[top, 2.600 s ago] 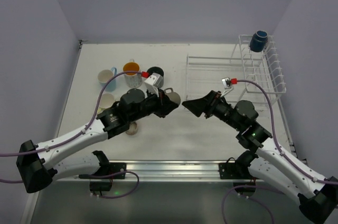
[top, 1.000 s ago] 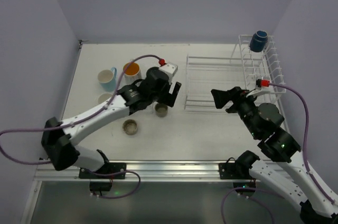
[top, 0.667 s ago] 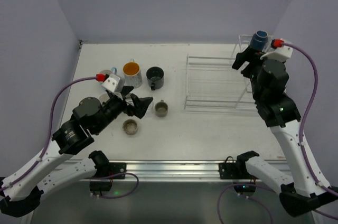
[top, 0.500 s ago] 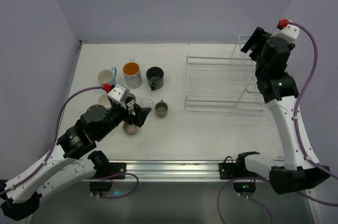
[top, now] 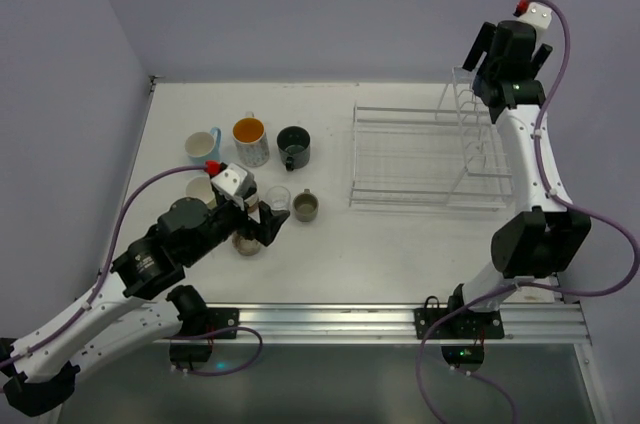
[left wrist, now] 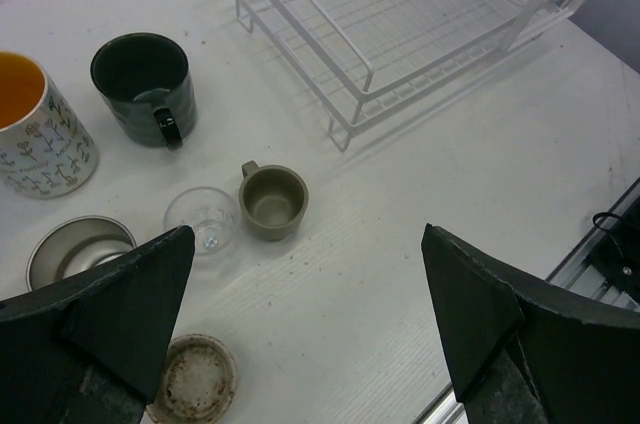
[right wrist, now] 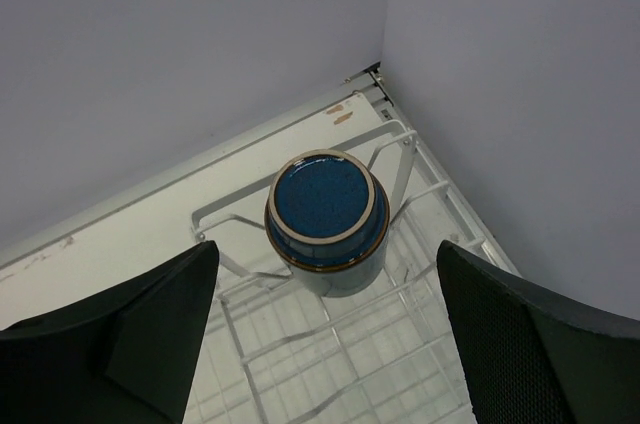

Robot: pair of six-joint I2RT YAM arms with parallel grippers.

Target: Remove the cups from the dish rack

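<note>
A navy cup [right wrist: 325, 206] sits upside down on a prong at the far right corner of the white dish rack [right wrist: 300, 344]. My right gripper [right wrist: 327, 279] hovers open above it, one finger on each side, not touching. In the top view that gripper [top: 512, 62] hides the cup over the rack [top: 410, 144]. My left gripper [top: 263, 224] is open and empty, low over the table. Ahead of the left gripper [left wrist: 305, 289] stand a small olive cup [left wrist: 273, 201], a clear glass [left wrist: 202, 221], a black mug [left wrist: 143, 87] and a patterned mug with an orange inside [left wrist: 35, 129].
A light blue cup [top: 203, 147] stands at the far left of the group. A brown cup [left wrist: 197, 377] and a grey-rimmed cup [left wrist: 80, 247] sit beside my left finger. The rack's flat grid [left wrist: 400, 24] holds nothing. Walls close in behind and right of the rack.
My right arm swung up and back to the rack's far right corner, jaws widening over the navy cup. My left arm drew back from the cups toward the near left, jaws open.
</note>
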